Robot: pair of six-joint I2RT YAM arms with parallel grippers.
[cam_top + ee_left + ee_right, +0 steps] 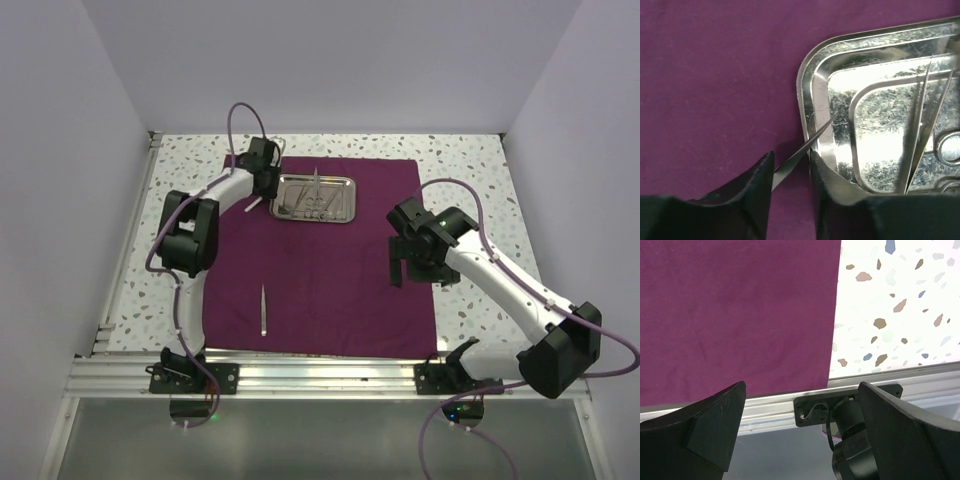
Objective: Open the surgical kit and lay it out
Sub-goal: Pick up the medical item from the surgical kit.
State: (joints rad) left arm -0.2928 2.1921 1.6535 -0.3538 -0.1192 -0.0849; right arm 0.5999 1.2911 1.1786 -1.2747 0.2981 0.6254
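Observation:
The dark purple cloth wrap (320, 280) lies spread flat on the table. The shiny steel tray (345, 182) sits on its far middle with scissors and forceps (315, 200) inside. One slim silver scalpel lies on the cloth at the near left. My left gripper (262, 190) is at the tray's left rim (807, 80). In the left wrist view it (790, 167) is closing on a slim silver instrument (800, 152) that slants over the cloth (715, 75) to the tray's edge. My right gripper (400, 262) is open and empty above the cloth's right edge (730, 305).
The speckled tabletop (470, 170) shows around the cloth. An aluminium rail (320, 372) runs along the near edge and carries both arm bases. The right arm's base (855, 430) shows between my right fingers. White walls close in the left, right and back.

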